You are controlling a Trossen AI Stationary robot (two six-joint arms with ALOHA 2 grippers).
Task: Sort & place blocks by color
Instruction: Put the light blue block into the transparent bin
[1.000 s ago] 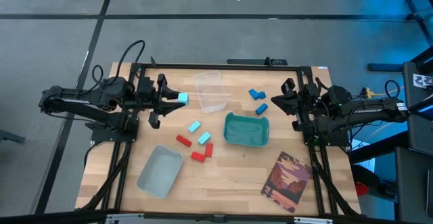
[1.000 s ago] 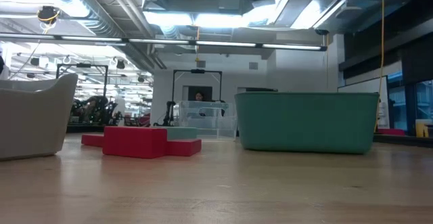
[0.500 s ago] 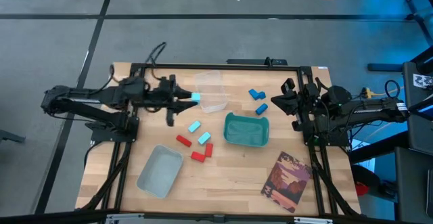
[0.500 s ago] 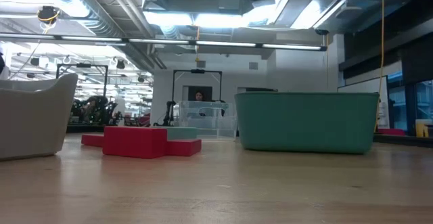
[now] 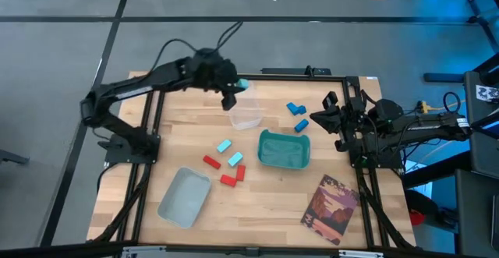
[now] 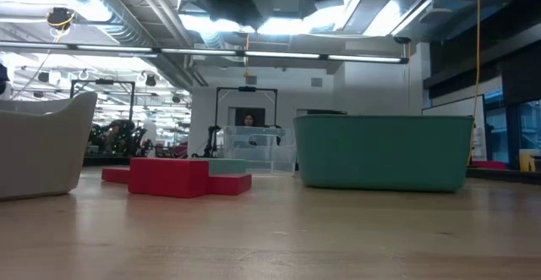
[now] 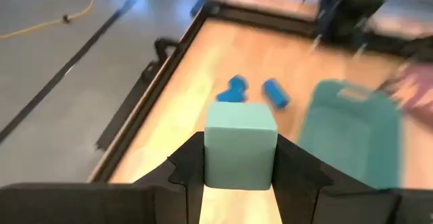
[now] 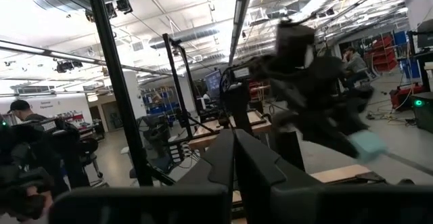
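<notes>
Care now matters most: my left gripper (image 5: pixel 238 86) is clamped on a light cyan block (image 7: pixel 240 145), raised over the far rim of the clear bin (image 5: pixel 244 107). I should centre it above that bin before letting go. My right gripper (image 5: pixel 318 118) waits, pressed together, beyond the teal bin (image 5: pixel 284 150). No readable writing shows anywhere.

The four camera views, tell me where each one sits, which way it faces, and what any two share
High view: overhead, straight down on the wooden table; both arms show, left gripper over the clear plastic container.
Low view: table height, facing the room; left gripper shows at the top edge.
Left wrist view: looks past its fingers clamping a light cyan block.
Right wrist view: level, past shut fingers toward the left arm.
Shared: the teal bin shows in high, low and left wrist views.
</notes>
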